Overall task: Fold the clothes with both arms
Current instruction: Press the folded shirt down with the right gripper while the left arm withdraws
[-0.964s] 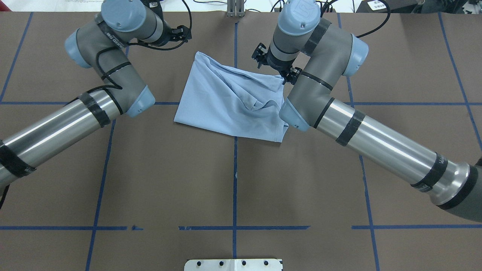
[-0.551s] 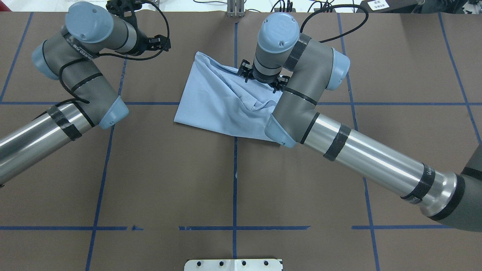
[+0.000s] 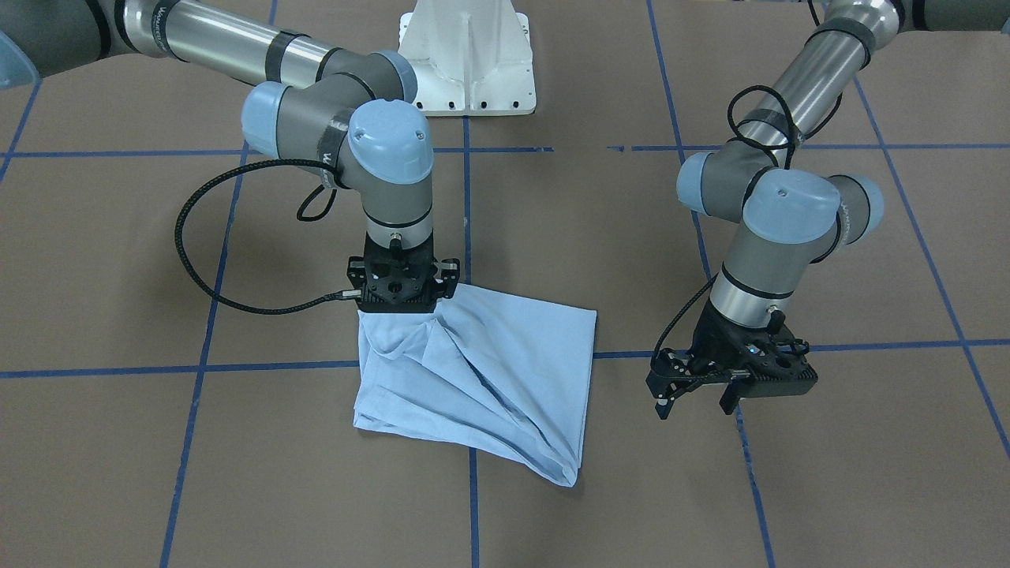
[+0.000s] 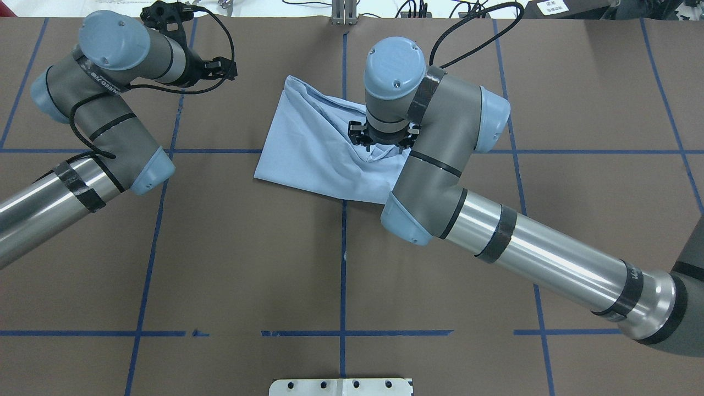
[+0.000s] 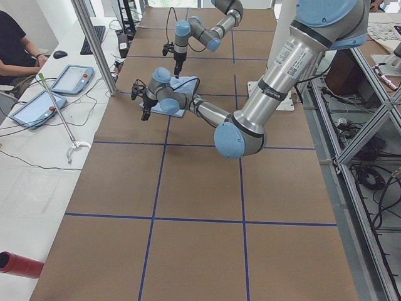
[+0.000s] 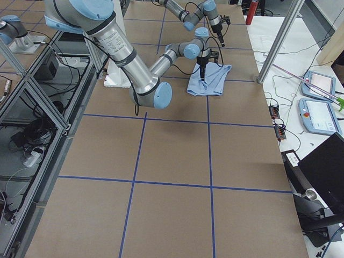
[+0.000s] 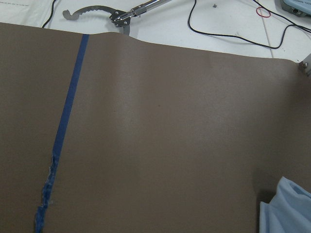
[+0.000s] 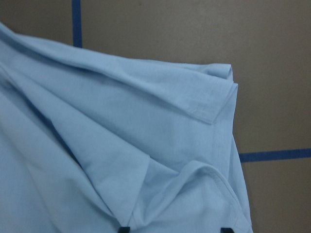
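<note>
one t-shirt lies slanted, longer crosswise.

The right tool is pointed straight down with its jaws parted. The left tool is tilted, jaws likewise parted.

A brown-covered worktop is marked into large squares by blue tape lines. Along one long edge runs a white table carrying two tablets, a keyboard, loose black cables and a red cylinder. A person sits there. Aluminium framing stands on the opposite side, over a grey floor.
</note>
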Controlling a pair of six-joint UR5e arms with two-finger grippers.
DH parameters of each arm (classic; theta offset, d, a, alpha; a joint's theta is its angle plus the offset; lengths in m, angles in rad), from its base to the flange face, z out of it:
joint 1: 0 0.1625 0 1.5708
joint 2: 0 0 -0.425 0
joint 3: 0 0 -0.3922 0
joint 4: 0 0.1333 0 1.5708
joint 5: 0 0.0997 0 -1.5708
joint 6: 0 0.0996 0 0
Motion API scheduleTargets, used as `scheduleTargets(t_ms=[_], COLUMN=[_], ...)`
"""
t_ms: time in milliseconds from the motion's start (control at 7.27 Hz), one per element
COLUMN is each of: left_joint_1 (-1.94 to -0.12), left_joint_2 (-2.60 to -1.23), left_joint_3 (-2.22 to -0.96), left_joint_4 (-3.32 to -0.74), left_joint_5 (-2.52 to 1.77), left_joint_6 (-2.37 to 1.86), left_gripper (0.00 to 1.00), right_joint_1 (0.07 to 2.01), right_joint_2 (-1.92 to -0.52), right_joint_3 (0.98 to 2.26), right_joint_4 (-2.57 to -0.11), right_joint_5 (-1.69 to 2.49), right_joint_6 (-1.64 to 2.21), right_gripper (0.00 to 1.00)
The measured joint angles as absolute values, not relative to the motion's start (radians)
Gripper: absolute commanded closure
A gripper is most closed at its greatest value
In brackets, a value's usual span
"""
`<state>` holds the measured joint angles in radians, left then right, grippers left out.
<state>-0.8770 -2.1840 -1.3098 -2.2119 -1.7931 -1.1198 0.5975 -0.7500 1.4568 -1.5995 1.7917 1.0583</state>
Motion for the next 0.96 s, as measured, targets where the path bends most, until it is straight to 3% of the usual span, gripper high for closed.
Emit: scheduleTargets(t_ms=[413,688,964], left_joint_1=[-0.877,-0.876,-0.876], left_joint_2=[-2.177,-2.177,-2.177], left_joint_3=[-1.313,-1.313,-1.313], left_joint_4=[-2.216,-2.217,-2.219], left_joint_5=[-1.793,-1.793,-1.793], left_joint_6=[-1.121,-1.121,-1.121], left_gripper=[0.00,0.00,0.00], right_joint_1=[0.545,0.553,0.556], right_joint_2=[-0.755,-0.755,-0.752], right_joint_3=[1.453,1.414,1.395], right_joint_4=[-1.554,-1.493,-1.465], right_joint_5=[1.679,1.661,1.656], right_joint_6=[0.910,0.904,0.906], right_gripper=[0.34,0.47,0.52])
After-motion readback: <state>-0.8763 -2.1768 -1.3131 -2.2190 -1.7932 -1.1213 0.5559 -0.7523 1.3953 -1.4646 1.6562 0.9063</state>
